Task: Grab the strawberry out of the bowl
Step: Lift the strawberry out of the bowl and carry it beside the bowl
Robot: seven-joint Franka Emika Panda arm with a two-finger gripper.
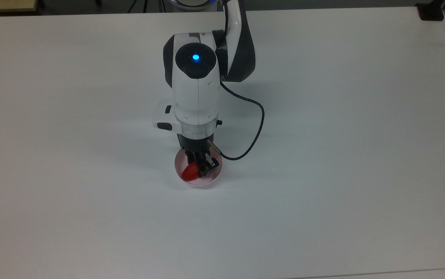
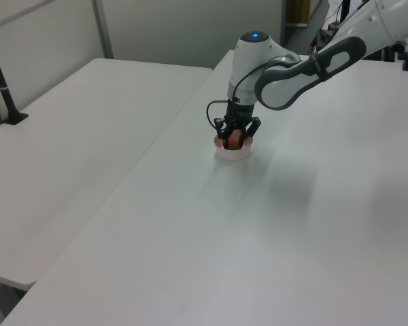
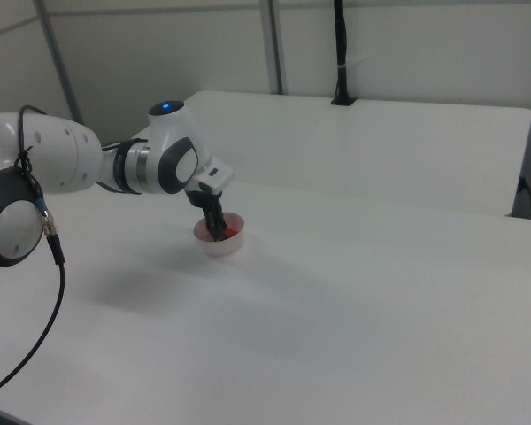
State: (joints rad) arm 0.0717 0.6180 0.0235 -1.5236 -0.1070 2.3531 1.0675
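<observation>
Down in the bowl (image 1: 198,182) on the white bench (image 1: 342,155), the hand (image 1: 198,169) has its fingers closed around the strawberry (image 1: 190,172). From the top view the red tip pokes out; the left view shows fingers (image 2: 226,134) flanking the fruit.

A plain white table (image 1: 342,155) is carrying a small pale pink bowl (image 1: 214,179), which is sitting directly on its surface near the middle, toward the top view's lower edge. A second white table (image 2: 75,136) is standing just beside it.
</observation>
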